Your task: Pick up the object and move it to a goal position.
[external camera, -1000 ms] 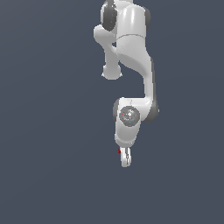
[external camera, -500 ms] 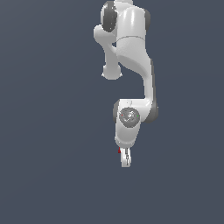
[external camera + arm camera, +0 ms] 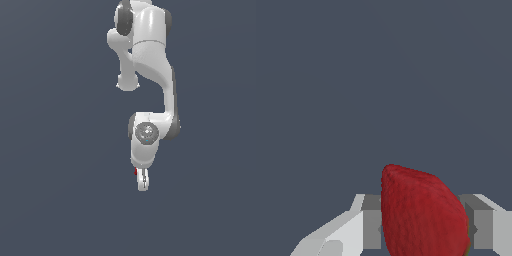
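Note:
The object (image 3: pixel 423 215) is a red strawberry-shaped thing, and in the wrist view it fills the space between my two grey fingers (image 3: pixel 368 227). Both pads press against its sides, so my gripper (image 3: pixel 426 230) is shut on it. In the exterior view the gripper (image 3: pixel 143 183) hangs below the white arm, pointing down. Only a small red speck of the object (image 3: pixel 135 171) shows there, at the fingers' upper edge on the exterior view's left. Its green top is barely visible.
The white arm (image 3: pixel 150 75) reaches down from the top of the exterior view. A plain dark grey-blue surface (image 3: pixel 60 150) surrounds everything; no other objects or goal marker show.

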Controlling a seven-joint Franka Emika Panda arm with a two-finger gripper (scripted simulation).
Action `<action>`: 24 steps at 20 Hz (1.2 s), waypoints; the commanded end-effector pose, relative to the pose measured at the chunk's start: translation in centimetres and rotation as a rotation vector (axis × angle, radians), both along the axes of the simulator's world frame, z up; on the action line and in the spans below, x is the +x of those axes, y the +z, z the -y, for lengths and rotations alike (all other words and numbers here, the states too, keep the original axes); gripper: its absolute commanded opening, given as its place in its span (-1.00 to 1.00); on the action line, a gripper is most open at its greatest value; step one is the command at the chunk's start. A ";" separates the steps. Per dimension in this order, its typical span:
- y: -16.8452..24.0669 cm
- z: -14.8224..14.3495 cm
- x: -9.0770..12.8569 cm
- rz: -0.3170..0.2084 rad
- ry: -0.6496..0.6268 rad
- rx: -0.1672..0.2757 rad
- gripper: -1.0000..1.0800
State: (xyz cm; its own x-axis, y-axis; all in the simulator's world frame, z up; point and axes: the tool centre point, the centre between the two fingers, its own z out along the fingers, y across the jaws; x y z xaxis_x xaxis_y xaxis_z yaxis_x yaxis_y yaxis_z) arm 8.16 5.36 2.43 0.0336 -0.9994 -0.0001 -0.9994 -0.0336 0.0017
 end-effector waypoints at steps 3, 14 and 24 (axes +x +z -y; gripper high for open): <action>1.0 1.4 -0.3 0.001 -0.001 0.000 -1.00; 7.1 10.7 -2.9 0.001 -0.001 0.002 -1.00; 13.6 20.5 -5.4 0.001 -0.002 0.002 -1.00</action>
